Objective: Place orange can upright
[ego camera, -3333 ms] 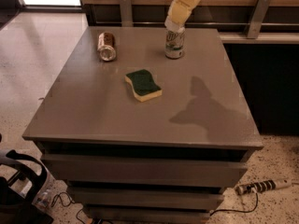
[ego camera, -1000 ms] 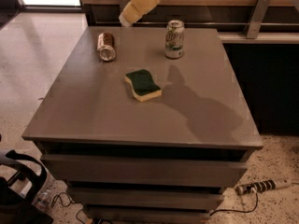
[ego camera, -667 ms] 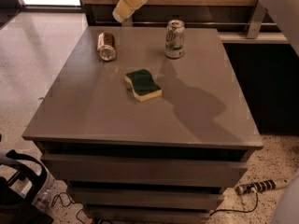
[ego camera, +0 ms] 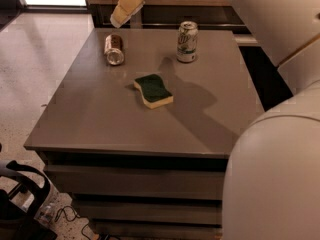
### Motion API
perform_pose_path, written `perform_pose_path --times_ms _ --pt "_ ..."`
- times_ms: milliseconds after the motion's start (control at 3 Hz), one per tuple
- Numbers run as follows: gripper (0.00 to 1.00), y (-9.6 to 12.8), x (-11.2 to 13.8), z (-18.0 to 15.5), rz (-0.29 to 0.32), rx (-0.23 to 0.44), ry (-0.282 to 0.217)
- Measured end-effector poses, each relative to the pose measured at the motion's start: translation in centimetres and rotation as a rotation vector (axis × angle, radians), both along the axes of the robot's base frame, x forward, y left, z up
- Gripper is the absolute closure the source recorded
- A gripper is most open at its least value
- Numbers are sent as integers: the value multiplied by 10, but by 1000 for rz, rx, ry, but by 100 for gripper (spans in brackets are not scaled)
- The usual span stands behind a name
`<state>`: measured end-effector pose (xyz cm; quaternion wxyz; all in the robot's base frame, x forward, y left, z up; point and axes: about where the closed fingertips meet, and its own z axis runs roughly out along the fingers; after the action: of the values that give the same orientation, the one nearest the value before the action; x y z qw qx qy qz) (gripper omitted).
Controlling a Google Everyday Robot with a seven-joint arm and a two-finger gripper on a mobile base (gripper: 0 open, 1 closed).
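Task not yet done: the orange can [ego camera: 114, 49] lies on its side on the far-left part of the table [ego camera: 100, 124], silver end facing near. Your pincer [ego camera: 126, 8] hangs above and just beyond it, not touching. Released or clenched: released. By my reading, you have the grasp, the turn upright and the set-down left to do.
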<state>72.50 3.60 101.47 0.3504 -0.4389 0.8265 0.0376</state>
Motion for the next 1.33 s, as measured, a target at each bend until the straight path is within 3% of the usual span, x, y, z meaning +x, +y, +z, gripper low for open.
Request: perform_pose_path --times_ms 667,1000,1333 --pt "0 32 30 -31 9 98 22" --pt "0 42 41 -36 -35 131 2" --pt "0 48 44 -43 -122 102 2"
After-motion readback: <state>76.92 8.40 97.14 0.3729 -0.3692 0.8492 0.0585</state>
